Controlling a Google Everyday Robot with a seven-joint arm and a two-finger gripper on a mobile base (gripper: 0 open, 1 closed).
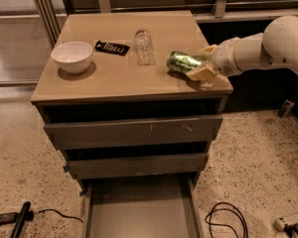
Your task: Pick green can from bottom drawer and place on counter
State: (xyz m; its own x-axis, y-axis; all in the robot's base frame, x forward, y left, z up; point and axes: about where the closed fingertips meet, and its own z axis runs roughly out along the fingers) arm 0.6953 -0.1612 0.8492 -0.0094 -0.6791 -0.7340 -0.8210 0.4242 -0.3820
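The green can [181,61] lies on its side on the counter [124,81], near the right edge. My gripper [202,63] reaches in from the right on a white arm, and its tan fingers [202,72] are opening at the can's right end. The bottom drawer [139,214] is pulled open below, and its flat grey floor shows nothing in it.
On the counter stand a white bowl [72,56] at the left, a black flat object [111,47] and a clear glass jar [144,47] in the middle. The two upper drawers [134,130] are shut. Cables [226,219] lie on the speckled floor.
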